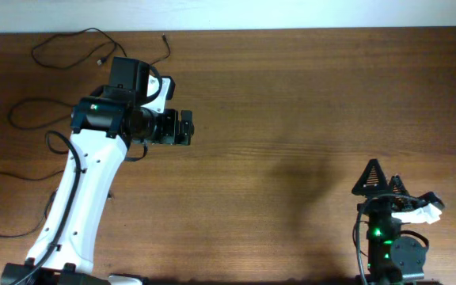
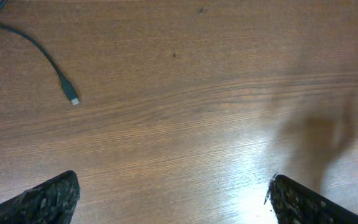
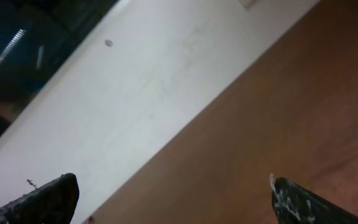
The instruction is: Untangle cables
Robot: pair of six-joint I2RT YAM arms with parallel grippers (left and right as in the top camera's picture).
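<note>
Overhead: the cables are spread as separate strands around ten o'clock, near the left gripper. The right gripper is seen at five o'clock.

Left wrist: the jaws are held wide apart, empty. A cable plug is seen at ten o'clock.

Right wrist: the fingers are likewise parted, and nothing is gripped.

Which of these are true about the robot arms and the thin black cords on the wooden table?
1. A thin black cord with a small plug end lies on the brown wooden table. True.
2. The left gripper holds a cord. False: its fingers stand wide apart over bare wood.
3. The right gripper is open. True.
4. The right gripper hovers above the cord. False: it sits at the table's right side, and the cord lies at the left.
</note>
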